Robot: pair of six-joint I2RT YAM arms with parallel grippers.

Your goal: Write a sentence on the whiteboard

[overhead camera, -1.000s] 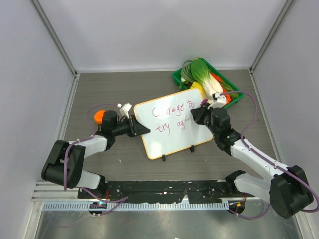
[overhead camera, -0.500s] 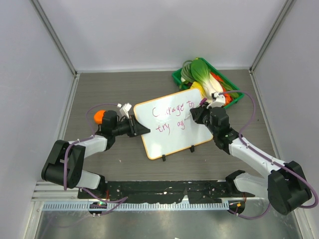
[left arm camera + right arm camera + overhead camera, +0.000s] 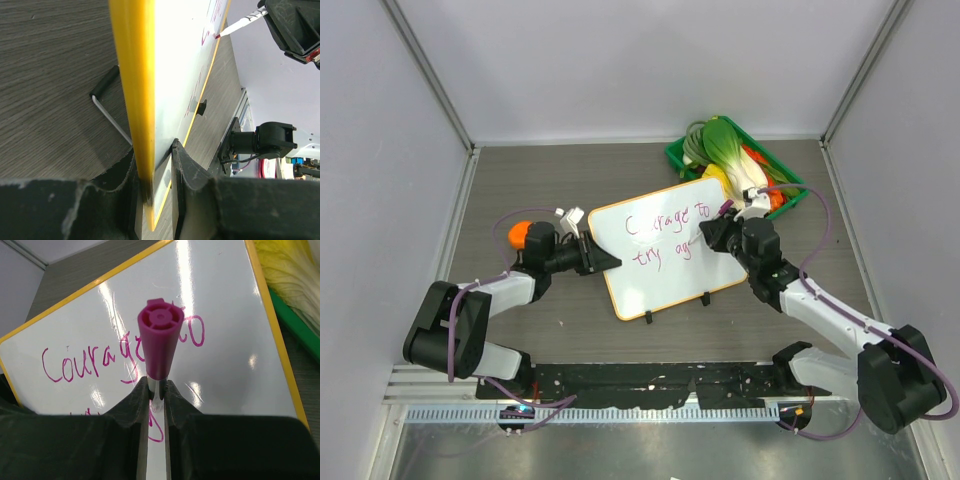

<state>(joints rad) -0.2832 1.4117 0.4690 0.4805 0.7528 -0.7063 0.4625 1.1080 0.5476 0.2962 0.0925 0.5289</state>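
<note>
We look down on the grey table (image 3: pixel 520 180), where the whiteboard (image 3: pixel 660 280) sits askew at the middle between our two arms, its far right corner just beside a green basket (image 3: pixel 674 160) of vegetables. Our left gripper (image 3: pixel 154 165) is clamped on the board's left edge. Our right gripper (image 3: pixel 155 390) pinches a purple marker (image 3: pixel 159 340), tip against the board. The sentence (image 3: pixel 665 235) so far reads "Courage to", then "try ag".
</note>
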